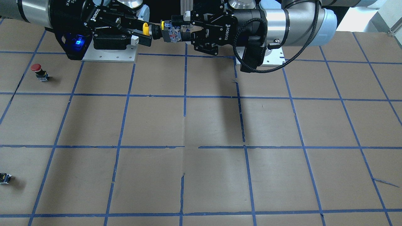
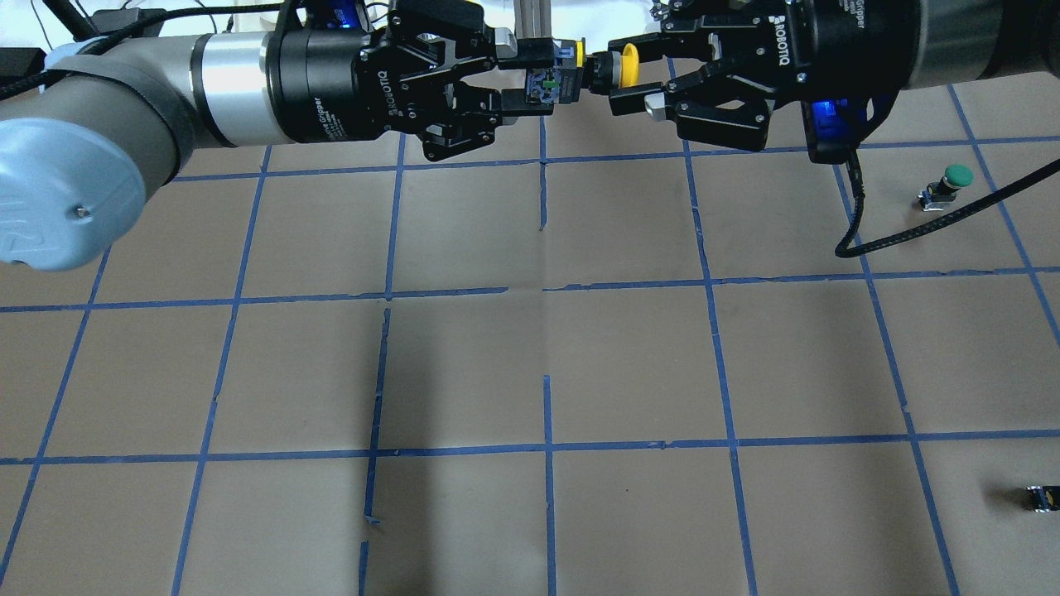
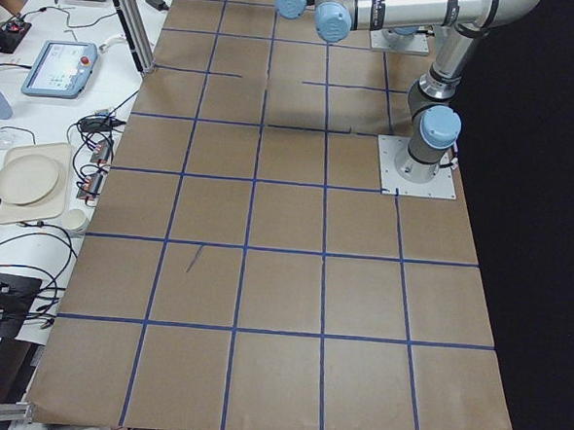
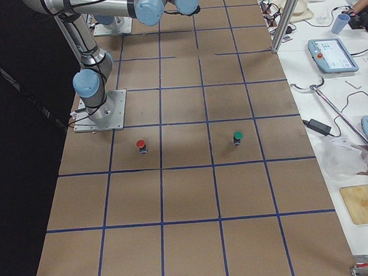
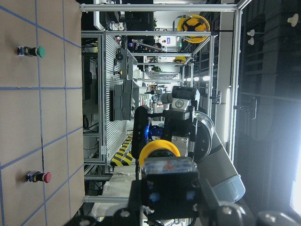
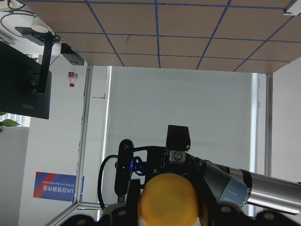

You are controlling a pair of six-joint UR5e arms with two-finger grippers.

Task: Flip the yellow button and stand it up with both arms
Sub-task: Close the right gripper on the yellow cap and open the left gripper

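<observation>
The yellow button [image 2: 629,60] hangs level in the air above the middle of the table, its cap towards my right arm. My left gripper [image 2: 548,80] is shut on its blocky contact base. My right gripper [image 2: 636,73] faces it, its fingers lying against the yellow cap on both sides. In the front-facing view the button [image 1: 145,28] sits between the right gripper [image 1: 142,31] and the left gripper [image 1: 179,29]. The left wrist view shows the base and cap [image 5: 160,149] from behind. The right wrist view shows the cap [image 6: 169,197] between its fingers.
A red-capped button [image 1: 37,70] and a green-capped button [image 2: 952,180] stand on the brown table on my right side. Blue tape lines grid the table [image 2: 546,348].
</observation>
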